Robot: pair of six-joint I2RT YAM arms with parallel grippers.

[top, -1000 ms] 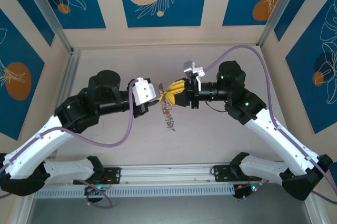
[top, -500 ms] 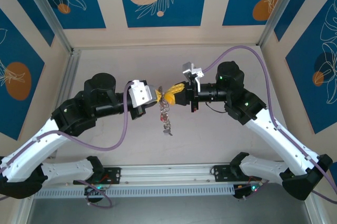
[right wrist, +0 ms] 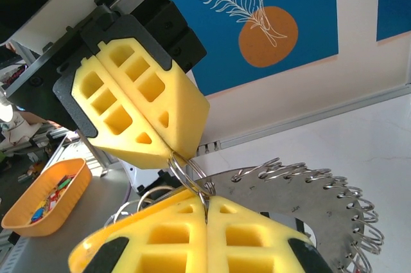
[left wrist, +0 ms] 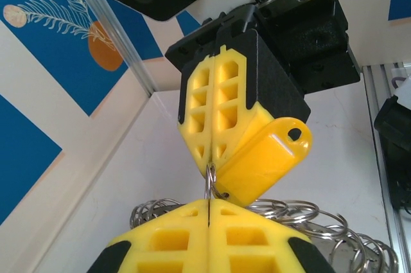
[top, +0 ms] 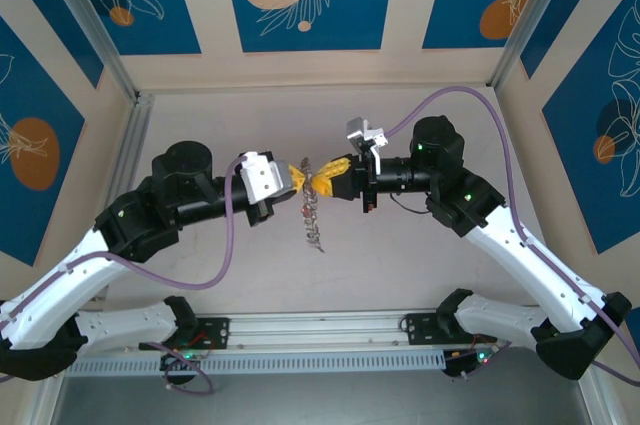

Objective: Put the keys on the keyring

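Note:
The keyring hangs edge-on below the two meeting grippers; its flat silver plate with many rim loops shows in both wrist views. A small split loop on its rim is stretched between the tips. My left gripper is shut on one end of that loop, its fingers pressed together. My right gripper is shut on the other end, fingers closed. A key with a yellow tag hangs from the loop, resting against the right fingers.
An orange bowl of coloured keys sits off to the side in the right wrist view. The keyring hangs above bare tabletop. Walls with blue panels enclose the back and sides.
The left arm has drawn back a little to the left, so the two sets of tips stand slightly further apart. The hanging keyring has swung a little.

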